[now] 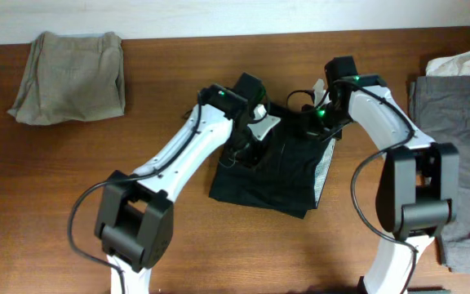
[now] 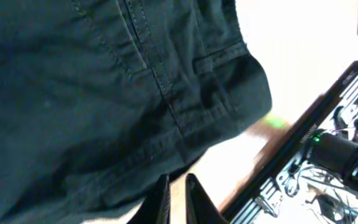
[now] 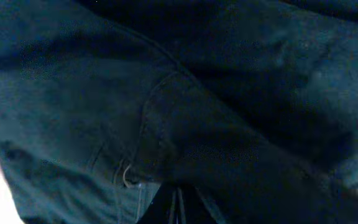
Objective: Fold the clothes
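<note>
The clothes, a black shorts-like garment, lie at the table's middle, with a pale lining showing along the right side. My left gripper is above the garment's middle. In the left wrist view its fingers are nearly together, with the black fabric at their tips. My right gripper is at the far right edge. In the right wrist view its fingers are closed, with dark fabric all around them.
A folded beige garment lies at the far left. A grey garment lies along the right edge, with a pale cloth behind it. The table's far edge runs well behind both grippers.
</note>
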